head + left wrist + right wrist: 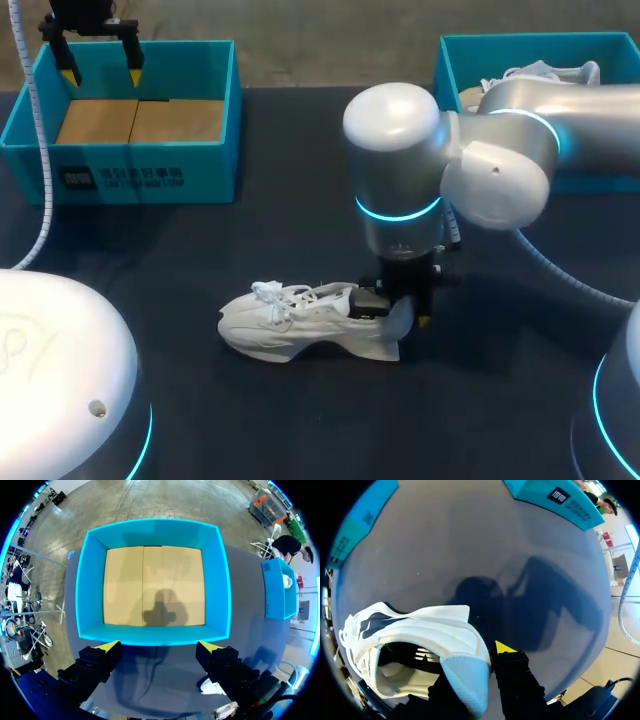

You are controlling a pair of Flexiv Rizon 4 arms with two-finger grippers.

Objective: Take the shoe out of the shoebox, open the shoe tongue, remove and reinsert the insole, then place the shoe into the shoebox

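Two blue boxes stand on our dark table [300, 420], one shoebox [215, 70] at the upper left and a second box [450, 60] at the upper right. Our white shoe [290, 325] rests on its sole at lower middle, outside both, our right gripper [398, 310] pinching its heel. Our left gripper [102, 75] hangs spread above the upper-left shoebox.

**Head view:** fixed camera high behind the robot, looking down and forward across the whole dark counter [300, 230].

**Left wrist view:** from well above, facing straight down past the left claw [159, 646] into the open blue cardboard shoebox [215, 580]. The same shoebox [140, 175] lies at the head view's far left.

**Right wrist view:** very near, looking down along the right claw [475, 667] at the heel of the white lace-up shoe [420, 630]. The same shoe [300, 325] lies mid-counter in the head view.
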